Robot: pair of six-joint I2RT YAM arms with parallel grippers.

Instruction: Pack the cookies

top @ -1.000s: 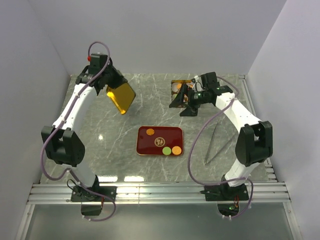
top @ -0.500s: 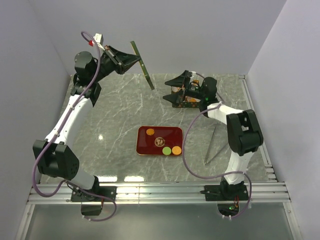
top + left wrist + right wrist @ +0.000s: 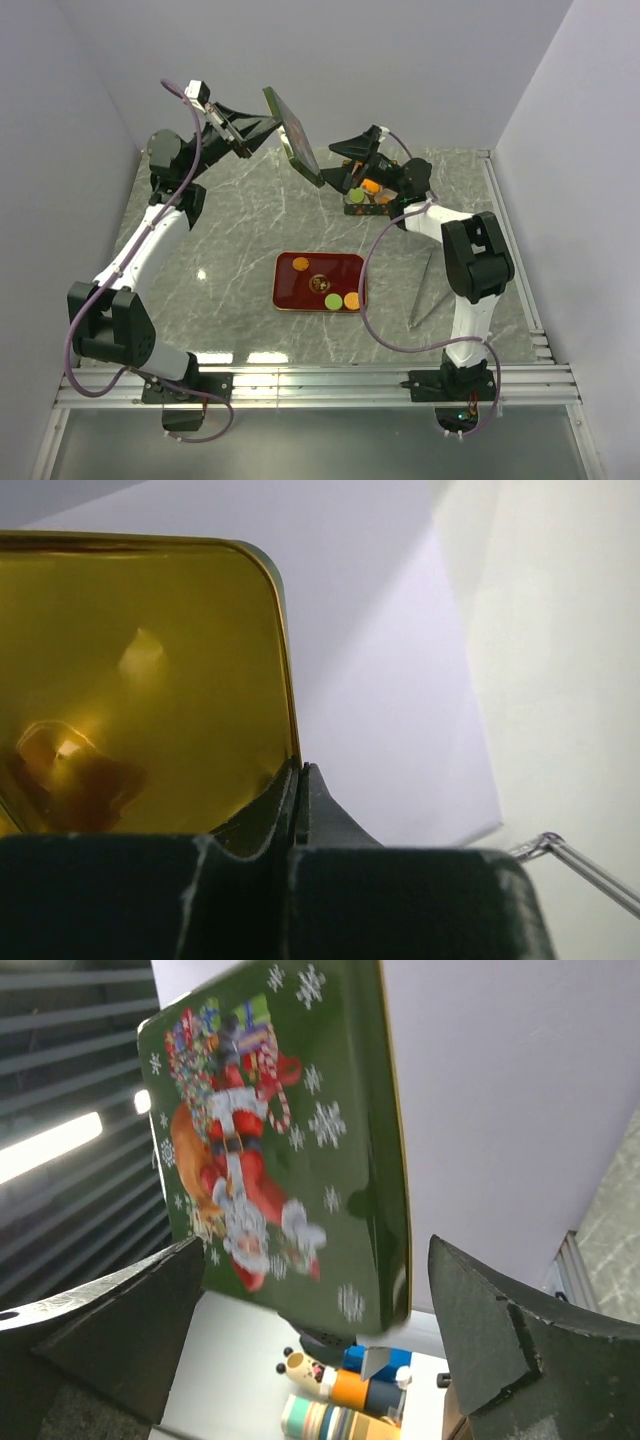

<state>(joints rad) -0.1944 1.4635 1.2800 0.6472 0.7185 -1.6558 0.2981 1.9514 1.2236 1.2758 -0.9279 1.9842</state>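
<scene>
Cookies [image 3: 333, 300] lie in the red tray [image 3: 290, 288] in the middle of the table [image 3: 220, 250]. One orange one sits near the tray's far left corner. A green one and an orange one sit side by side near its front right corner, and a gold round badge [image 3: 320, 281] lies in the middle of the tray. So some are packed. Two more round bits, one green [image 3: 356, 197] and one orange, show at the back, just by the right hand [image 3: 348, 163]. They sit in an open tin box. The right hand is wide open and holds nothing. The left hand [image 3: 268, 127] is pinched tight on the edge of the lid [image 3: 298, 140], up high and tilted. The lid has Santa on one side and is gold on the other. I think the right hand takes hold of the lid next, then the lid goes on.
</scene>
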